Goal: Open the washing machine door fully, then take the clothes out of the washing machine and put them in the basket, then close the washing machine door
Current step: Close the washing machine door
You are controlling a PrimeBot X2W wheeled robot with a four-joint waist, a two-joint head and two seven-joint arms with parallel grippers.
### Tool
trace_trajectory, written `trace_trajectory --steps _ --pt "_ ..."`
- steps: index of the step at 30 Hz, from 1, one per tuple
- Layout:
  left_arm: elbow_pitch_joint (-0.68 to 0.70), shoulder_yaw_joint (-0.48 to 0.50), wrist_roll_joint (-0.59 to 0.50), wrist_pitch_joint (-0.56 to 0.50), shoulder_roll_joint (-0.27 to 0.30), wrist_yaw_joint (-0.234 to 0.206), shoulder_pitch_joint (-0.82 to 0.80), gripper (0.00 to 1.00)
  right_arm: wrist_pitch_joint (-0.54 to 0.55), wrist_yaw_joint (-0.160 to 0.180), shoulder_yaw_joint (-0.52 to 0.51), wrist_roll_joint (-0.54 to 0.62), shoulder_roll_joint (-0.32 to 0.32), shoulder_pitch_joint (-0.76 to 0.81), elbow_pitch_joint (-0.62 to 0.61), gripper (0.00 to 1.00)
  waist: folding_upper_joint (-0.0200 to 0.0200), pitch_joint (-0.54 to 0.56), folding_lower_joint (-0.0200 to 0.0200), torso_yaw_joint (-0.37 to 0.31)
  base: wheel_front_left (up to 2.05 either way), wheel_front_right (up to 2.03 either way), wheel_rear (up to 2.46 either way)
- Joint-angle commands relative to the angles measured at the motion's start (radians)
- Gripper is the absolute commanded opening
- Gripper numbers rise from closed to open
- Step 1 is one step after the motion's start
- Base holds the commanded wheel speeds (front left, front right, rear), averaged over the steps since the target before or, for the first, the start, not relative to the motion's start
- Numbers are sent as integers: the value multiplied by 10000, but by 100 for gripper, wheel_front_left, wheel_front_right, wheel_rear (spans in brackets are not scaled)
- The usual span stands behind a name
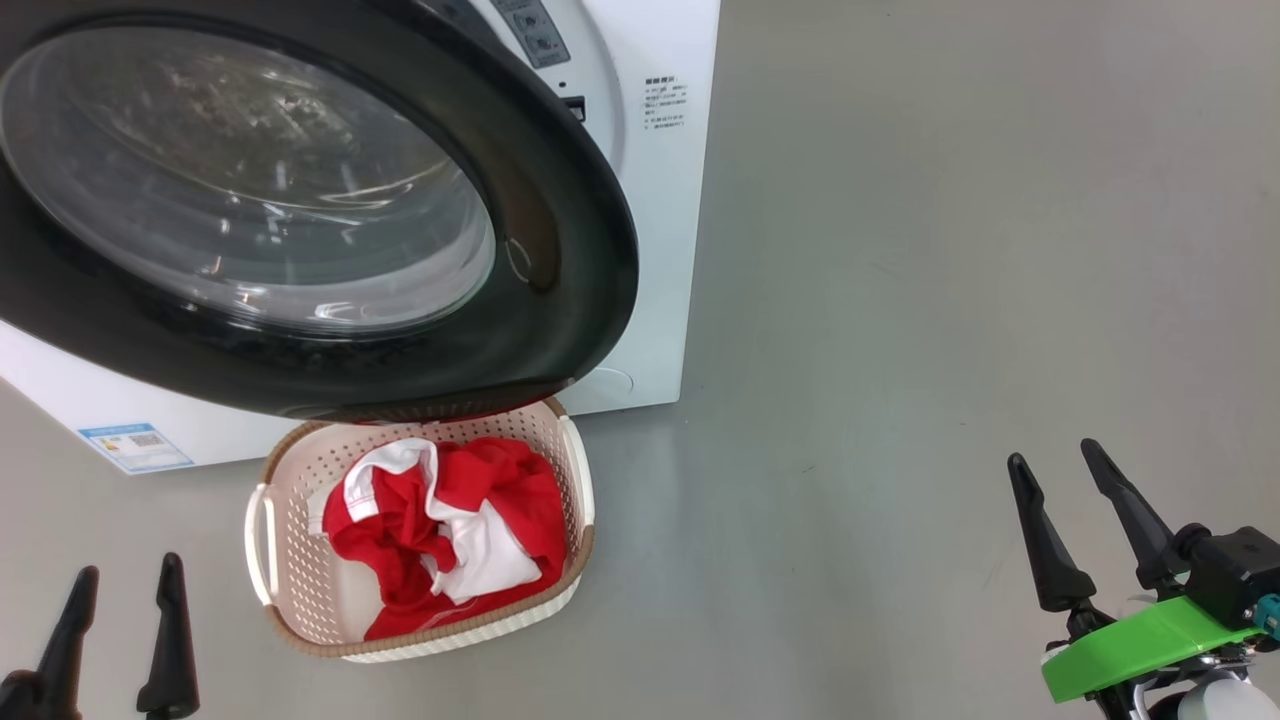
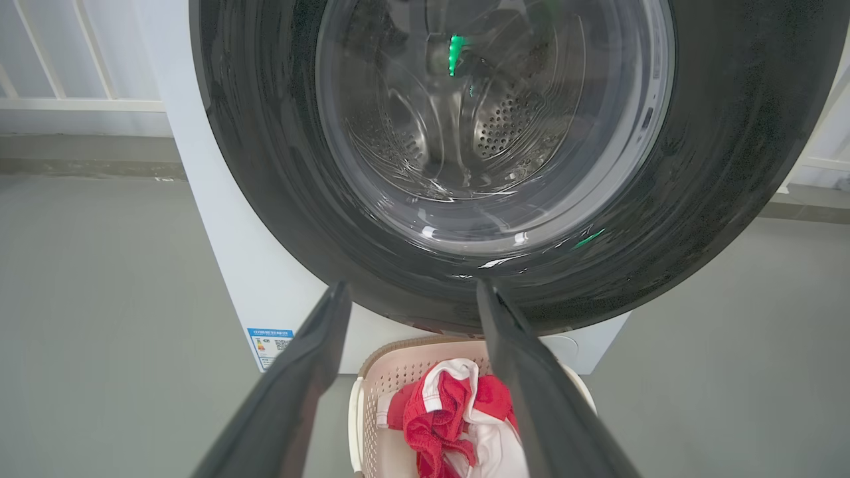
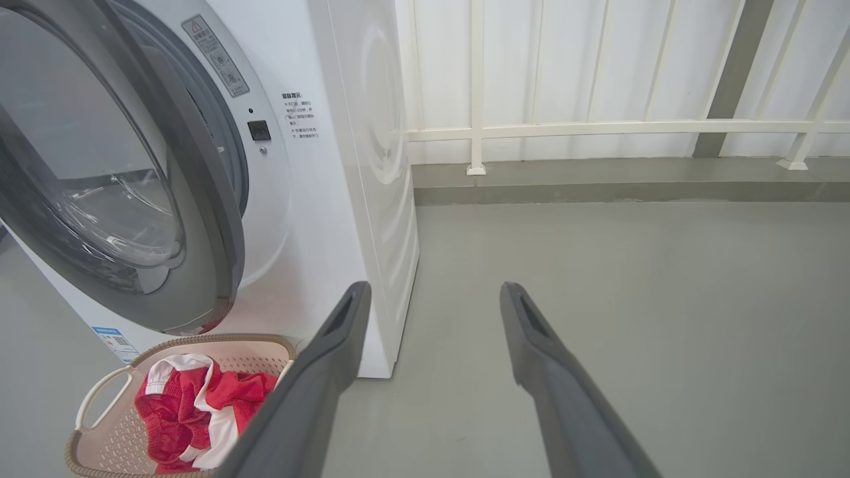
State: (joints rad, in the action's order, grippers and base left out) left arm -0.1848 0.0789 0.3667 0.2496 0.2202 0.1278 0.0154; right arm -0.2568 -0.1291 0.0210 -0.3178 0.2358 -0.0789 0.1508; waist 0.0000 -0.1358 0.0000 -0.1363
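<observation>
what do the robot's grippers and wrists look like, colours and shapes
Both the left gripper and the right gripper have two long, dark, tapering fingers with a shallow slot near each tip. Behind the right one sit a black boxy mount, a bright green curved plastic bracket and a small teal connector.

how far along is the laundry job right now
Done: the clothes lie in the basket, and the drum seen through the door glass looks empty.
In hand: nothing. The left end effector and right end effector are open and empty, away from the machine.
Left: the washing machine door stands ajar from the washing machine, so it needs closing.
</observation>
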Motion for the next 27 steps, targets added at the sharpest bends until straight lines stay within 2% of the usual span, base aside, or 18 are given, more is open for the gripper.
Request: trace_trajectory --steps 1,9,27 --pt "303 485 -151 121 131 29 -108 100 -49 -16 162 -78 134 29 -263 100 0 9 0 13 0 0 0" --pt "379 665 -438 121 -228 29 99 100 -49 -16 168 -46 111 27 -274 100 0 61 0 33 0 0 0" --pt "370 667 -577 122 -290 29 89 100 -49 -16 147 -45 193 -3 -292 100 0 88 0 137 0 0 0"
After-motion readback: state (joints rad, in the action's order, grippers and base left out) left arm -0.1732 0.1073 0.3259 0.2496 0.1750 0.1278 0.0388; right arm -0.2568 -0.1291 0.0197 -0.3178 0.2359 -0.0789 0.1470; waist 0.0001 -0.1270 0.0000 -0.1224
